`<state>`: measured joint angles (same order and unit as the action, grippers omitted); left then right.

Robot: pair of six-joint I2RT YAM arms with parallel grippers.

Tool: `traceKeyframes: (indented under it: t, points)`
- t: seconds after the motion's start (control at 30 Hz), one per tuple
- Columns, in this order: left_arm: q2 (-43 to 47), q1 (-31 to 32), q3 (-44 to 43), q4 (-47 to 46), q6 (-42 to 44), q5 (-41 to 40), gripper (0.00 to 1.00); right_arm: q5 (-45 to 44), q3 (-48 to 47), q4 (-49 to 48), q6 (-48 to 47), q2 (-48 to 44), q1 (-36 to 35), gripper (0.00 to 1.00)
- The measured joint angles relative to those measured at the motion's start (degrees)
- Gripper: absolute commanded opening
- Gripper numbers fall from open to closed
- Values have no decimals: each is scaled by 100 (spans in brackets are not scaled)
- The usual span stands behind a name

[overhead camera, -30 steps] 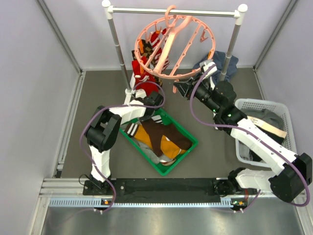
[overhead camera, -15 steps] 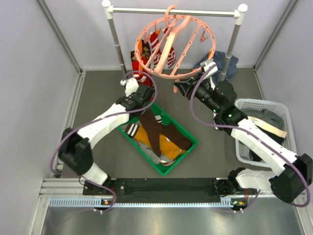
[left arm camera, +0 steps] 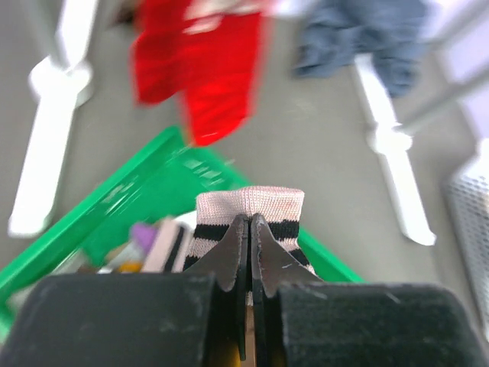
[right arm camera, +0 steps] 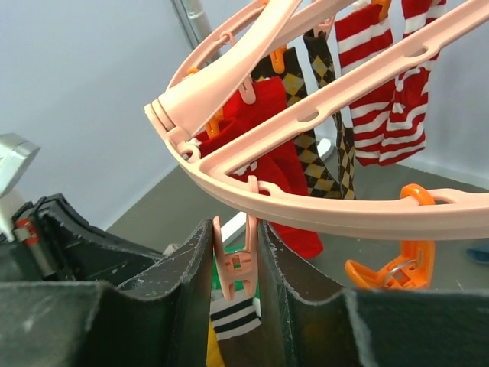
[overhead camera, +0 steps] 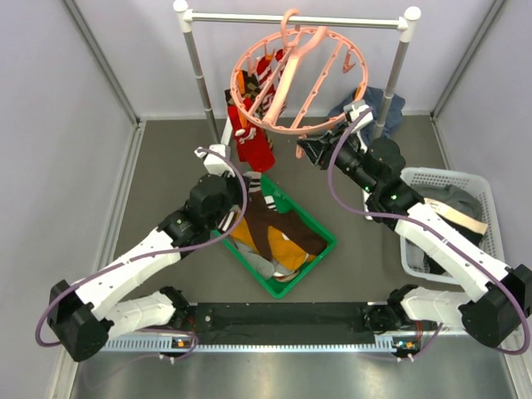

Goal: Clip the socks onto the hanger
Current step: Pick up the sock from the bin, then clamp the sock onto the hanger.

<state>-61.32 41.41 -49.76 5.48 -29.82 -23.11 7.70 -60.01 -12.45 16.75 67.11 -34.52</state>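
Observation:
The salmon-pink hanger [overhead camera: 287, 71] hangs from the rail, and its ring crosses the right wrist view [right arm camera: 367, 214]. Red [overhead camera: 258, 145], red-and-white striped [right arm camera: 382, 61] and brown-mustard diamond-patterned socks [right arm camera: 321, 115] hang from it. My right gripper [overhead camera: 306, 150] is shut on a pink clip [right arm camera: 235, 256] under the ring's near rim. My left gripper [overhead camera: 253, 199] is over the far corner of the green tray [overhead camera: 320, 249]. It is shut on a sock's pale cuff with black stripes [left arm camera: 250, 210]. Brown [overhead camera: 274, 224] and mustard socks [overhead camera: 287, 249] lie in the tray.
The silver rail [overhead camera: 295, 18] stands on two posts with white feet [left arm camera: 46, 153]. A blue-grey cloth [overhead camera: 382, 104] lies behind the right post. A white basket [overhead camera: 440, 179] with garments stands at the right. An orange clip [right arm camera: 390, 267] hangs beside my right gripper.
My left arm has risen, still over the tray's far corner, with the striped cuff in its gripper. The right arm has not moved.

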Motion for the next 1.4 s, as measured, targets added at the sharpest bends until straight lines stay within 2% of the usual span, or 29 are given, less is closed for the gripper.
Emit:
traceKeyframes:
  t: [0.37, 0.6, 0.93, 1.4]
  points:
    - [33, 470, 704, -2538, 1661, 1408, 0, 304, -79, 26, 396, -61, 0, 0]
    - [-273, 485, 944, -3930, 2153, 1971, 0, 487, -79, -13, 605, -72, 0, 0]
    - [-514, 485, 944, -4872, 2253, 2120, 0, 741, -79, -173, 844, -72, 0, 0]
    - [-717, 485, 944, -5521, 2199, 2070, 0, 892, -79, -256, 944, -61, 0, 0]
